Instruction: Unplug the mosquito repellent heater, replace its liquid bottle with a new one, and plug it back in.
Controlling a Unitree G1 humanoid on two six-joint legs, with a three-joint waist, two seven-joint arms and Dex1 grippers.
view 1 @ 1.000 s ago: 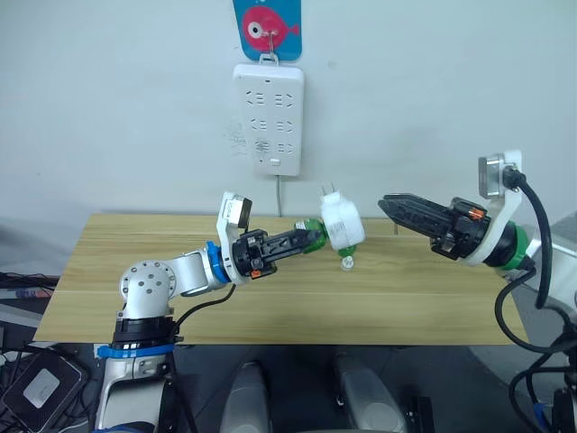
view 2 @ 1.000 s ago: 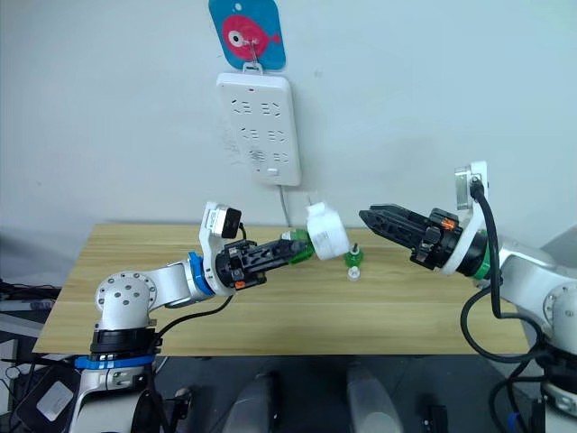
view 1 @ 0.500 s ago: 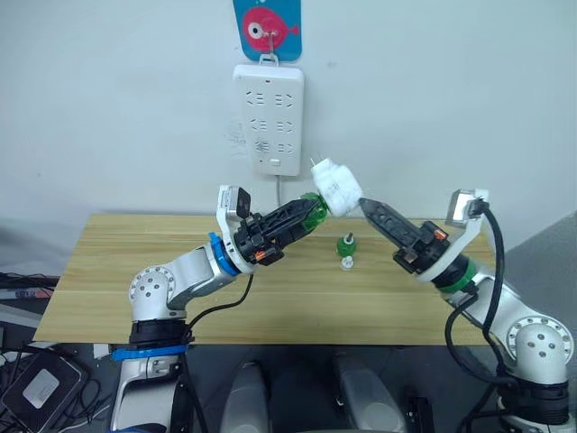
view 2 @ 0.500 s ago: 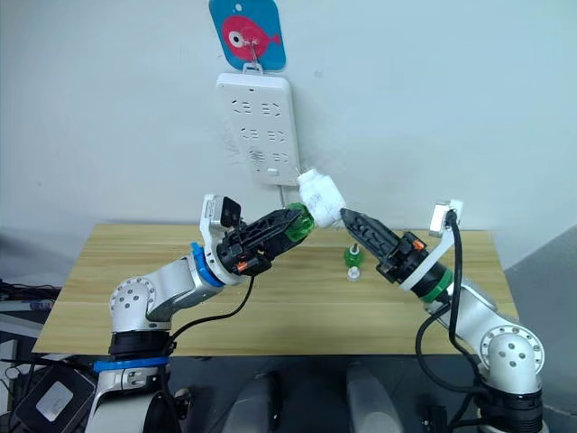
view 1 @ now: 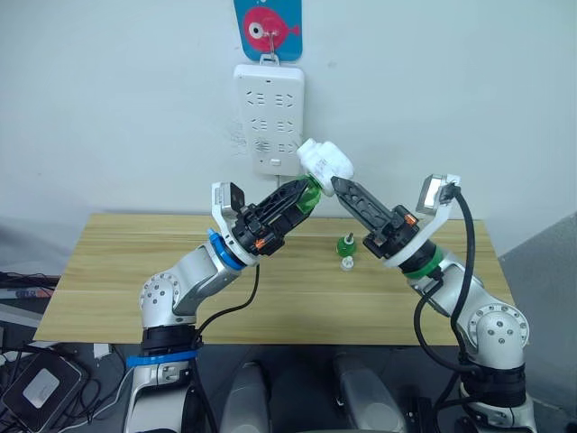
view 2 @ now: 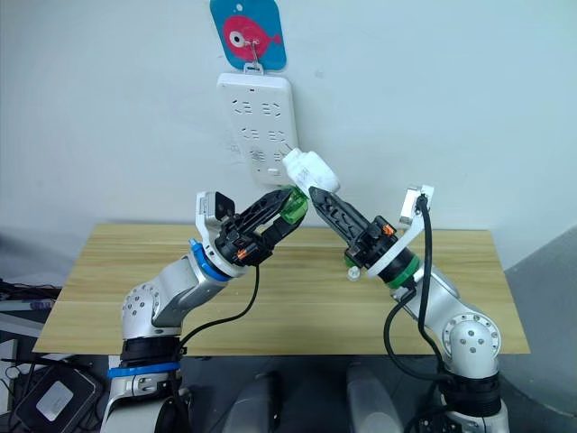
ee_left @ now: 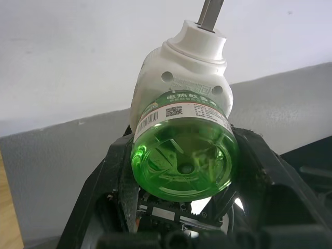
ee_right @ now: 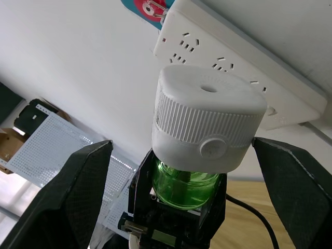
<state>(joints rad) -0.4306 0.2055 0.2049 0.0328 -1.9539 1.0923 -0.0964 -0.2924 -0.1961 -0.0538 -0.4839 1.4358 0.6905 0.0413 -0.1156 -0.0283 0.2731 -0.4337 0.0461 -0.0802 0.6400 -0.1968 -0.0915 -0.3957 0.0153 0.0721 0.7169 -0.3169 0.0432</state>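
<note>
The mosquito repellent heater (view 1: 326, 162) is a white rounded unit held in the air just right of the power strip's lower corner. A green liquid bottle (ee_left: 181, 155) is screwed into its underside, and one metal prong (ee_left: 210, 13) shows on its far side. My left gripper (view 1: 302, 192) is shut on this bottle from below left. From the right, my right gripper (view 1: 335, 184) reaches up with its fingers (ee_right: 83, 192) open on either side of the heater (ee_right: 207, 119). A second green bottle (view 1: 344, 244) stands on the table, a small white cap (view 1: 345, 263) in front of it.
The long white power strip (view 1: 268, 117) hangs on the wall from a hook on a blue card with a red fish (view 1: 267, 27); its cord drops behind the wooden table (view 1: 117, 271). Cables and a dark box lie on the floor at lower left.
Both arms have swung in. The left gripper has carried the bottle and heater up and left, close to the power strip. The right gripper has opened and moved in around the heater.
</note>
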